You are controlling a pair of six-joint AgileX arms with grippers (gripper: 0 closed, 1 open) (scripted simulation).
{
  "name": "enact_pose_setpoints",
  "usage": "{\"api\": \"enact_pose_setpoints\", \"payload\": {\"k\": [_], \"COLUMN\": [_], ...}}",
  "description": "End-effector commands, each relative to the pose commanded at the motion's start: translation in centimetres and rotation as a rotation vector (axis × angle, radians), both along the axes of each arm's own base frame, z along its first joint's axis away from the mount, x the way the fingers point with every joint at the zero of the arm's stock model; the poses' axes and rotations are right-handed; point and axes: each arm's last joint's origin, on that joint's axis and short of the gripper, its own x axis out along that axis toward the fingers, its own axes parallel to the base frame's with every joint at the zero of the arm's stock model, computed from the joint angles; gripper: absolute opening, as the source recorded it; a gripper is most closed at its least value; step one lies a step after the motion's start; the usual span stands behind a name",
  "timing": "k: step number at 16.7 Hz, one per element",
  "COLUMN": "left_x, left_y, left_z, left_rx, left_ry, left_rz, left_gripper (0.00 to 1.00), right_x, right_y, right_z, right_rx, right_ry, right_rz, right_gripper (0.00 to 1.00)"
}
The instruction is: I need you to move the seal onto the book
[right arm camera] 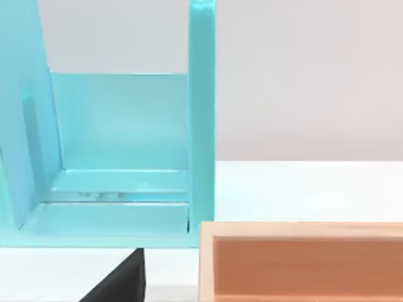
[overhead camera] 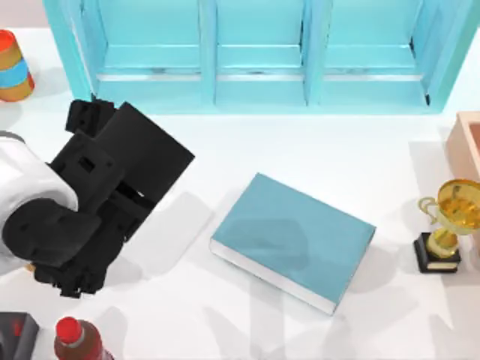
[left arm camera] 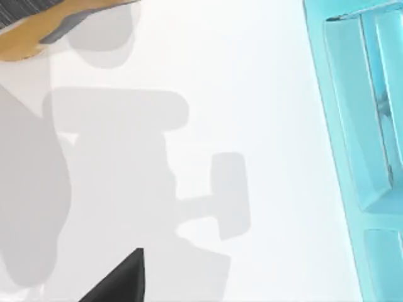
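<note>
1. Over the counter's (overhead camera: pixel 225 150) left side, the left end effector (overhead camera: pixel 79 281) is hanging beneath its black arm; whether it is gripping anything cannot be told.
2. To its right, the book (overhead camera: pixel 292 240) is lying flat mid-counter, bare on top.
3. Where the seal is sitting cannot be made out.
4. Risk: swinging blind could be knocking the red-capped bottle (overhead camera: pixel 75 339) nearby.

Bare counter (overhead camera: pixel 225 142) lies open between the shelf unit (overhead camera: pixel 259 56) along the far edge and the book (overhead camera: pixel 296 240) mid-counter, while my left arm (overhead camera: pixel 82 202) crowds the left edge and the trophy (overhead camera: pixel 448 225) and wooden box (overhead camera: pixel 469 142) stand by the right edge.
</note>
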Motion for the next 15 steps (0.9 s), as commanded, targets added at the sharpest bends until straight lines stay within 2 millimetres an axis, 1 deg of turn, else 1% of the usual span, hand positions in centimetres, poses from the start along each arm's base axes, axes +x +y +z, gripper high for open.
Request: {"api": "enact_pose_setpoints", "payload": {"k": [2, 4, 7, 9, 11, 15], "left_x": [-0.6, -1.6, -3.7, -5.0, -6.0, -7.3], "left_y": [3.7, 6.9, 10.5, 12.1, 13.3, 14.6], "left_z": [0.0, -0.4, -1.7, -2.8, -4.0, -6.2], "left_rx": [0.068, 0.158, 0.35, 0.508, 0.674, 0.974], "left_ry": [0.006, -0.029, -0.14, -0.229, -0.315, -0.441], "left_rz": [-0.15, -0.302, -0.497, -0.59, -0.648, -0.687], "left_gripper": [1.0, 1.0, 1.0, 1.0, 1.0, 1.0], "right_x": [0.0, 0.0, 0.0, 0.0, 0.0, 0.0], "right_y": [0.0, 0.0, 0.0, 0.0, 0.0, 0.0], "right_z": [0.0, 0.0, 0.0, 0.0, 0.0, 0.0], "right_rx": [0.0, 0.0, 0.0, 0.0, 0.0, 0.0], "right_ry": [0.0, 0.0, 0.0, 0.0, 0.0, 0.0], "right_rz": [0.0, 0.0, 0.0, 0.0, 0.0, 0.0], "right_gripper": [1.0, 1.0, 1.0, 1.0, 1.0, 1.0]}}
